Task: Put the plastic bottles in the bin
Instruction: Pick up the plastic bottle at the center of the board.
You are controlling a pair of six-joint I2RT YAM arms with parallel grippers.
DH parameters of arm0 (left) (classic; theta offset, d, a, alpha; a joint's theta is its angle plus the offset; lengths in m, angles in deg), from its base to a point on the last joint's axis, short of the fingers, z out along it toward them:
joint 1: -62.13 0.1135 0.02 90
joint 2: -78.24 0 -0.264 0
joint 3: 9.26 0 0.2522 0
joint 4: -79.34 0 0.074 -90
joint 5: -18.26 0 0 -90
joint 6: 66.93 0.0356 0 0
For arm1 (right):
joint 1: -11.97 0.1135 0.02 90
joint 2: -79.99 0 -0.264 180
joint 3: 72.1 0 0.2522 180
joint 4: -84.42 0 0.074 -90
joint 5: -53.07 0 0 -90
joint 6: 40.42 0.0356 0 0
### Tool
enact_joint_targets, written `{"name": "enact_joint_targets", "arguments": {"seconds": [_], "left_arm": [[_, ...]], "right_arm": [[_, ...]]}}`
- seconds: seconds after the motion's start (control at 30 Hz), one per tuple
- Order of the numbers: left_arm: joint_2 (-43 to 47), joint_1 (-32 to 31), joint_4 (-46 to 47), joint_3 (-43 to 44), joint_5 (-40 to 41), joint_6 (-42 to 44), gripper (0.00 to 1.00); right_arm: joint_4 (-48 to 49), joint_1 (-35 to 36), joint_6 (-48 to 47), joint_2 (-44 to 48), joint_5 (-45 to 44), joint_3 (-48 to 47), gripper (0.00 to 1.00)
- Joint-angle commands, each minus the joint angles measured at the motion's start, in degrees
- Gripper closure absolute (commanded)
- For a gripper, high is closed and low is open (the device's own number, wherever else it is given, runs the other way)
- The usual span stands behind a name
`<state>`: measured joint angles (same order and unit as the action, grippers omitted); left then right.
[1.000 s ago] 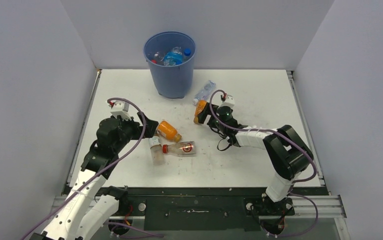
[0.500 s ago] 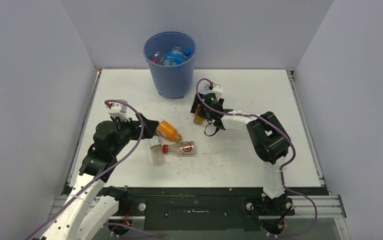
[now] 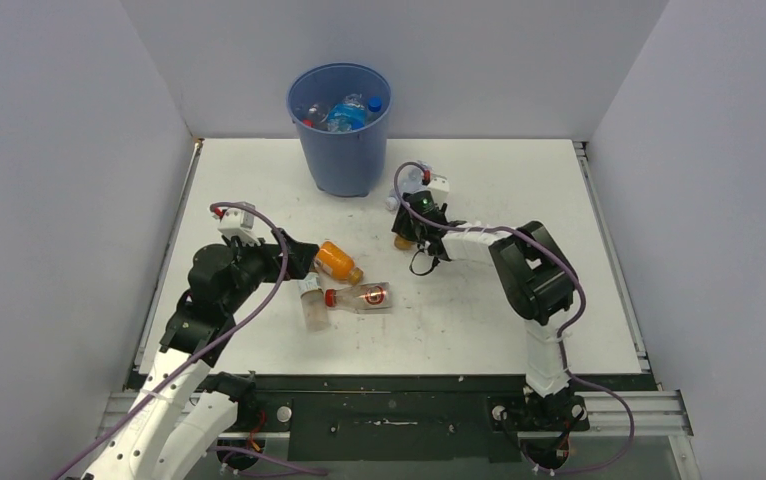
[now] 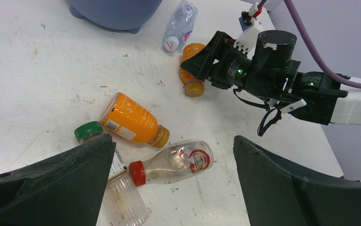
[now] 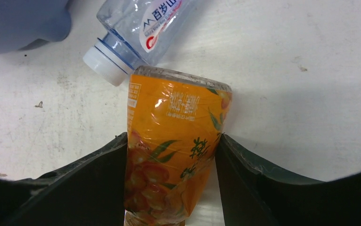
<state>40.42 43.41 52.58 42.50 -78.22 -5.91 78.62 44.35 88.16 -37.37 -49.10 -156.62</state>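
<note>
The right arm reaches forward from its base, bends at the elbow and runs leftward, low over the table (image 3: pixel 519 180), so that the right gripper (image 3: pixel 406 226) sits just in front of the bin (image 3: pixel 339 150). Its jaws are clamped on an orange bottle (image 5: pixel 178 122) that lies on the table, one finger pressed against each side of the label. A clear bottle with a white cap (image 5: pixel 138 28) lies just beyond it, the cap almost touching the orange bottle's end, near the foot of the bin. The left arm comes in from the left side, folded at the elbow, with the left gripper (image 3: pixel 304 256) pointing right and its jaws spread wide apart, gripping nothing. Below it lie a second orange bottle (image 4: pixel 129 117), a clear bottle with a red cap (image 4: pixel 174 162) and a green-capped clear bottle (image 4: pixel 127 207), close together. Several bottles (image 3: pixel 344 110) already lie inside the bin.
</note>
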Motion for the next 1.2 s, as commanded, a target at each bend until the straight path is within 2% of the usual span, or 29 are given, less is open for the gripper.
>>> {"name": "enact_joint_targets", "arguments": {"seconds": [0.0,0.1,0.27,0.33,0.43,0.53,0.6,0.63,0.77,0.83,1.03,1.17], "left_arm": [[0.34,-0.26,3.32,0.29,-0.23,-0.13,0.04],[0.37,-0.64,3.6,0.14,0.69,-0.04,0.04],[4.72,-1.38,11.47,-3.71,2.3,-4.74,0.04],[8.06,-1.78,20.81,-8.05,0.0,-7.75,0.04],[9.13,-2.08,36.7,-14.12,-10.46,-13.67,0.04],[0.82,-3.96,51.07,-16.55,-20.63,-22.16,0.04],[-4.97,-8.85,57.92,-16.21,-23.45,-22.65,0.04],[-7.1,-12.22,58.72,-15.18,-23.03,-19.74,0.04],[-10.97,-29.94,50.33,-8.76,-14.27,-4.06,0.04],[-12.25,-34.51,51.56,-7.72,-11.34,0.11,0.04],[-19.1,-36.17,58.73,-6.1,-11.03,-2.05,0.04],[-23.42,-36.34,59.76,-3.49,-11.68,-3.38,0.04]], "right_arm": [[1.76,-0.43,0.97,5.58,0.94,5.4,0.61],[5.59,-0.38,1.95,14.28,3.19,12.98,0.65],[22.22,0.69,2.9,35.06,10.16,32.77,0.68],[29.3,2.01,2.14,43.57,14.49,39.88,0.67],[34.4,4.37,1.46,55.56,18.52,47.04,0.67],[37.67,6.47,2.75,65.58,19.3,51.9,0.68],[40.93,7.24,4.82,70.25,19.6,54.67,0.68],[42.46,7.43,6.08,71.83,19.98,55.58,0.68],[49.03,7.92,9.75,74.4,22.22,57.12,0.68],[51.99,8.08,11.23,74.49,22.68,57.63,0.68],[64.59,8.88,15.87,70.62,24.56,58.48,0.69],[69.0,9.56,17.83,67.72,25.42,58.17,0.69]]}}
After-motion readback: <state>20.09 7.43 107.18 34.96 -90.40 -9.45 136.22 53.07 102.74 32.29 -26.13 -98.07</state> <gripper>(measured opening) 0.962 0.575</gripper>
